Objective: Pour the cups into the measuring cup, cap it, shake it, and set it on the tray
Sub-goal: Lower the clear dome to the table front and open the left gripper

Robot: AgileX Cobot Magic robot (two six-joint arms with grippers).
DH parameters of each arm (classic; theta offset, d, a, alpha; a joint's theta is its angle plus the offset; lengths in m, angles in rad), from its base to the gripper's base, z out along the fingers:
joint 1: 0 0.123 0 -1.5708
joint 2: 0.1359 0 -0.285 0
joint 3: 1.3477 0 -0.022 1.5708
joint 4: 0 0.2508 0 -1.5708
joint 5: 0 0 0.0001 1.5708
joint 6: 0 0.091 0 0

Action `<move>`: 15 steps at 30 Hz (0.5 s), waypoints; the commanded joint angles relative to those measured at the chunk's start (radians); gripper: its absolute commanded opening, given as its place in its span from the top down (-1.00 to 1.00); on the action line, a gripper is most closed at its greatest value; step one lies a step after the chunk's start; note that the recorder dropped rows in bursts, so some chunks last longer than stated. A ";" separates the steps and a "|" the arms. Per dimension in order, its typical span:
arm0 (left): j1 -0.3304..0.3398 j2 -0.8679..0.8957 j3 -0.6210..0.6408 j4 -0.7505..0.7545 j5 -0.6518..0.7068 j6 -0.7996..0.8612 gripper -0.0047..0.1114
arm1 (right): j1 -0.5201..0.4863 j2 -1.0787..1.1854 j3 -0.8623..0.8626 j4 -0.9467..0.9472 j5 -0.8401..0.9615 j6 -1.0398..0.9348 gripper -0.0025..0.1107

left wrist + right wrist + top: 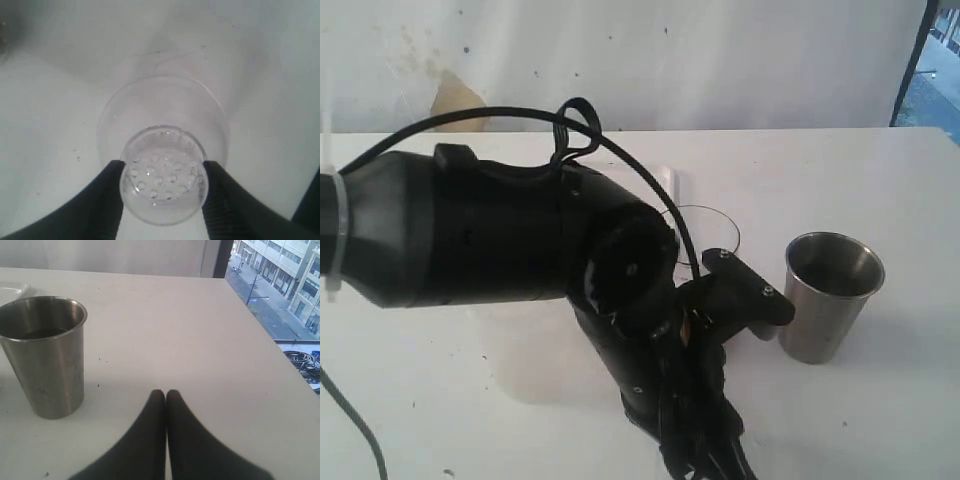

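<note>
left end effector (pixel 162 169) gripping; right end effector (pixel 165 394) pinched closed.

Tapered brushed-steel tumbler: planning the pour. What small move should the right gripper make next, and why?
Probably open the right gripper and ease toward the tapered brushed-steel tumbler: it holds dark liquid, and the shut jaws stand apart from it.

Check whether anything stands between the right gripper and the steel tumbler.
Nothing visible does. In the right wrist view, only bare white table lies between the shut right gripper and the steel tumbler, which stands upright. The left gripper is clamped on the clear cap.
</note>
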 commanded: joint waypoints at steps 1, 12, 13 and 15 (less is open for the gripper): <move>-0.005 -0.003 -0.007 0.012 -0.032 0.001 0.84 | 0.006 -0.006 0.004 -0.003 -0.006 -0.001 0.96; -0.005 -0.003 -0.007 0.135 -0.059 -0.086 -0.07 | 0.006 -0.006 0.004 -0.003 -0.006 -0.001 0.96; -0.005 -0.003 -0.007 0.135 -0.059 -0.086 -0.11 | 0.006 -0.006 0.004 -0.003 -0.006 -0.001 0.96; -0.005 -0.003 -0.007 0.135 -0.059 -0.086 -0.18 | 0.006 -0.006 0.004 -0.003 -0.006 -0.001 0.96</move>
